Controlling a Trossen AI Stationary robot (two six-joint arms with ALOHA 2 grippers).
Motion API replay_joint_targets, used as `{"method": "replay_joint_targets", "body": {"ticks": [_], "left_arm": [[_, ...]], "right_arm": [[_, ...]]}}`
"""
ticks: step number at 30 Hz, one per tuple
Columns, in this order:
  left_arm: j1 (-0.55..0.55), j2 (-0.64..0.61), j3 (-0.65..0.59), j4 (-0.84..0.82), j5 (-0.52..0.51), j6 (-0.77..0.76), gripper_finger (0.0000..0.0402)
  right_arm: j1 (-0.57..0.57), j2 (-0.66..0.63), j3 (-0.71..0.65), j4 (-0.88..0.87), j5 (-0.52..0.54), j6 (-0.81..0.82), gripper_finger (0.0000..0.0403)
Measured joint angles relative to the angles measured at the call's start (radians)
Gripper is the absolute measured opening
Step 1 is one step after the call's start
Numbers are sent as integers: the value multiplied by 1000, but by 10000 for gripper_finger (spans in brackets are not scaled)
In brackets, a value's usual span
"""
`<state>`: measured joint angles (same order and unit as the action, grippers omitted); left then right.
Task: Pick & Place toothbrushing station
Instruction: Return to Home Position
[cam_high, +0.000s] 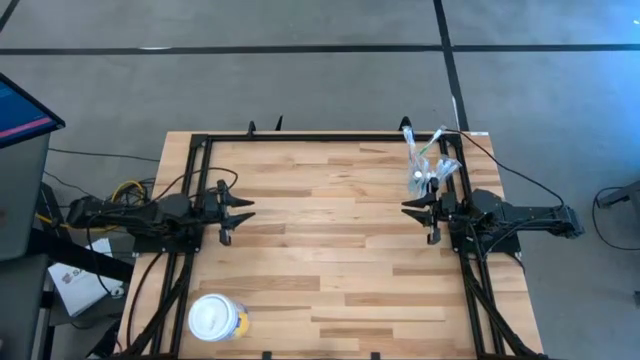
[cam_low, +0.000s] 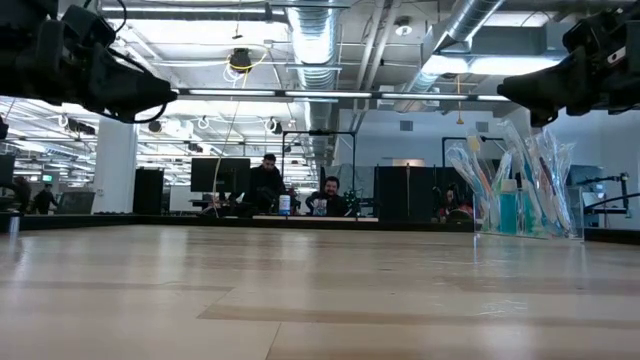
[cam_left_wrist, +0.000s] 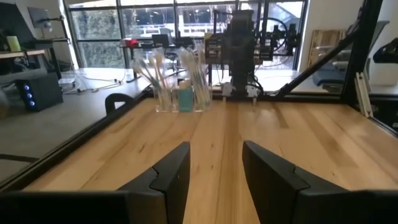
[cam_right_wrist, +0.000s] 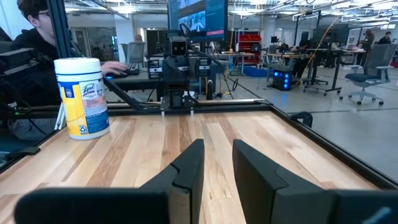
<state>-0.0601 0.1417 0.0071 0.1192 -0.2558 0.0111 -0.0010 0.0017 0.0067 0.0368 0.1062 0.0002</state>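
Since the toothbrushes (cam_left_wrist: 153, 70) and blue tube (cam_left_wrist: 185, 98) stand in the clear organizer (cam_high: 425, 172) just beside the right gripper (cam_high: 412, 218), placing seems finished. That gripper and the left gripper (cam_high: 240, 218), at the left of the table (cam_high: 330, 270), hover empty with fingers parted; homing likely needs only the arms settling.

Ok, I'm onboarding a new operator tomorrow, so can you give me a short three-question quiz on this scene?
1. True or false: the left end effector and the right end effector are both open and empty.
2. Where does the clear organizer with the toothbrushes stand? A: nearest the right end effector. B: nearest the left end effector. C: midway between them.
3. Fill in: the yellow tub has a ___ lid.

Key: 1 true; 2 A; 3 white.
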Motion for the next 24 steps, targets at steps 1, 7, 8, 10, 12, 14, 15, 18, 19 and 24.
{"method": "replay_joint_targets", "body": {"ticks": [1, 7, 8, 10, 12, 14, 15, 18, 19, 24], "left_arm": [[0, 7, 0, 0, 0, 2, 140], [0, 36, 0, 4, -1, 3, 140], [0, 39, 0, 4, -1, 3, 140], [0, 46, 0, 9, -1, 3, 140], [0, 51, 0, 10, -2, 3, 140], [0, 58, 0, 10, -2, 3, 140], [0, 60, 0, 10, -2, 3, 140], [0, 64, 0, 11, -2, 3, 140], [0, 64, 0, 11, -2, 3, 140], [0, 64, 0, 16, -2, 3, 140]], "right_arm": [[0, 0, 0, 0, 0, 0, 76], [0, 0, 0, 0, 0, 0, 76], [0, 0, 0, 0, 0, 0, 76], [0, 0, 0, 0, 0, 0, 76], [0, 0, 0, 0, 0, 0, 76], [0, 0, 0, 0, 0, 0, 76], [0, 0, 0, 0, 0, 0, 76], [0, 0, 0, 0, 0, 0, 76], [0, 0, 0, 0, 0, 0, 76], [0, 0, 0, 0, 0, 0, 76]]}}
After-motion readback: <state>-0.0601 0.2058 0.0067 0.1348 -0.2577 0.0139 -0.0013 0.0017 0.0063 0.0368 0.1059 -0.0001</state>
